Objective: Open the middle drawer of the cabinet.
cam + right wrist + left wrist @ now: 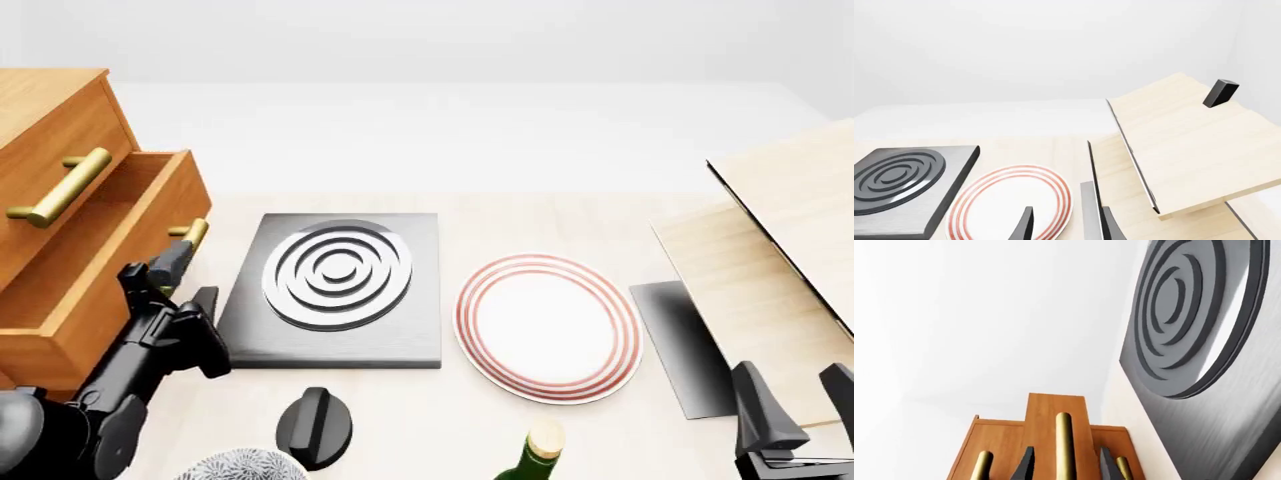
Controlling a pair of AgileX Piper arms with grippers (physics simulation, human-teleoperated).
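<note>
The tall orange-brown wooden cabinet [54,110] stands at the table's far left, and its middle drawer [100,255] — an orange-brown wooden box with a brass bar handle [187,235] — already juts well out from the front, its open top showing in the front view. The left gripper [167,285], black and two-fingered, is at that handle. In the left wrist view the brass bar runs between the two dark fingertips [1025,466], with a gap showing on either side, so the fingers look wide open around it; the pads do not touch the brass.

The pull itself seems to be done, and the handle has been let go. The next move calls for backing off, away from the cabinet front, without twisting the handle.

The right gripper [801,410] hangs idle at the near right, fingers apart and holding nothing, beside the pale wooden boards [774,250].
</note>
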